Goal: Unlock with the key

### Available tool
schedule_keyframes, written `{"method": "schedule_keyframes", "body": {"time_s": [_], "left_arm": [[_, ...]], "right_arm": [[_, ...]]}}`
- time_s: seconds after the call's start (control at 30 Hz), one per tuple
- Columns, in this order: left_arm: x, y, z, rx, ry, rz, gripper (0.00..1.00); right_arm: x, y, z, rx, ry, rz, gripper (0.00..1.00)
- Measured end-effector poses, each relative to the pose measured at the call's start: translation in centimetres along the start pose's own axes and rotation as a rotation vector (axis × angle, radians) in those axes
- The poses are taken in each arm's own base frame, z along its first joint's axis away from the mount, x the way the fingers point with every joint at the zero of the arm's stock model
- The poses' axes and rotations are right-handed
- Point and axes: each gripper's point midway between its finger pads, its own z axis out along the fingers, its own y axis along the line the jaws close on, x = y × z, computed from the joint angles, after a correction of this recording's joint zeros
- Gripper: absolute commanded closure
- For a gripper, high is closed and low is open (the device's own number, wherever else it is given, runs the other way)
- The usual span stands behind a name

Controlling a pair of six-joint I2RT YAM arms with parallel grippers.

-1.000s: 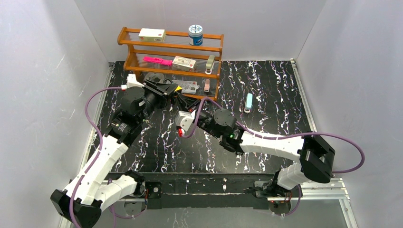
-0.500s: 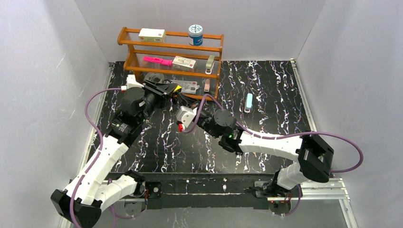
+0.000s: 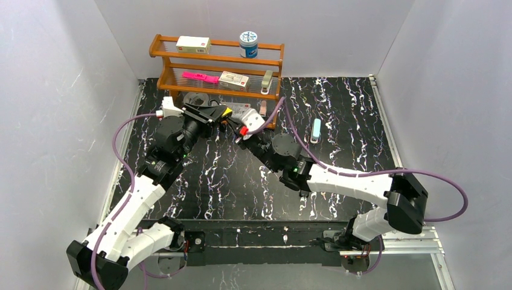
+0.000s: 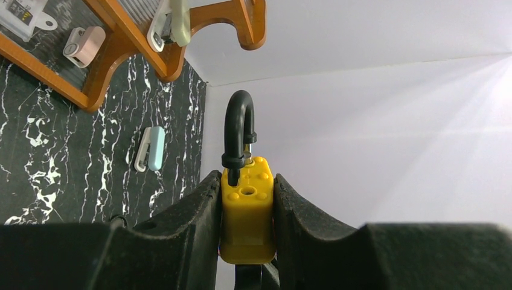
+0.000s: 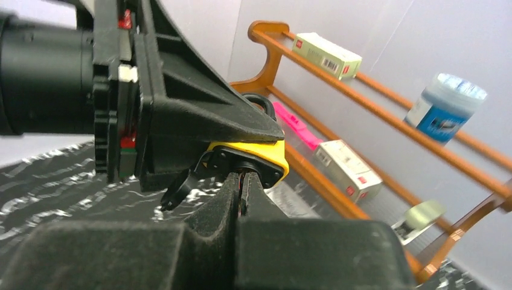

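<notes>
Left gripper [image 4: 246, 188] clamps padlock [image 4: 246, 225]; right gripper [image 5: 241, 185] seemingly pinches key [image 5: 242, 193]

Padlock [image 4: 246, 220] in left gripper [image 4: 246, 194], before rack [image 3: 223, 58]

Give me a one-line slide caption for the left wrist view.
Left claw clamps the yellow padlock, black shackle above it in frame; wooden rack at upper left.

Upright yellow padlock [image 4: 246, 217], black shackle [image 4: 235, 115]
</notes>
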Motion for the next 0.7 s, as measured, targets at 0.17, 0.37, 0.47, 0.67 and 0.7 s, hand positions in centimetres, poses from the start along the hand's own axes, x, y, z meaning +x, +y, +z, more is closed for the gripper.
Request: {"method": "schedule_keyframes", "body": {"time_s": [0.17, 0.37, 0.47, 0.67, 0.7], "left_arm": [[0.1, 0.0, 0.2, 0.031, 0.001, -0.002, 1.00], [0.5, 0.3, 0.3, 0.045, 0.014, -0.002, 1.00], [0.7, 0.5, 0.3, 0.047, 0.022, -0.002, 1.00], [0.9, 0.2, 0.2, 0.081, 0.030, -0.022, 1.00], [0.9, 0.0, 0.1, 0.093, 0.030, -0.032, 1.00]], "right_arm": [[0.3, -0.1, 0.0, 0.060, 0.062, 0.262, 0.99], [0.8, -0.2, -0.4, 0.138, 0.115, 0.577, 0.99], [1.0, -0.3, -0.7, 0.165, 0.133, 0.715, 0.99], [0.2, -1.0, -0.8, 0.198, 0.115, 0.979, 0.99], [0.0, -1.6, -0.9, 0.219, 0.103, 1.016, 0.99]]}}
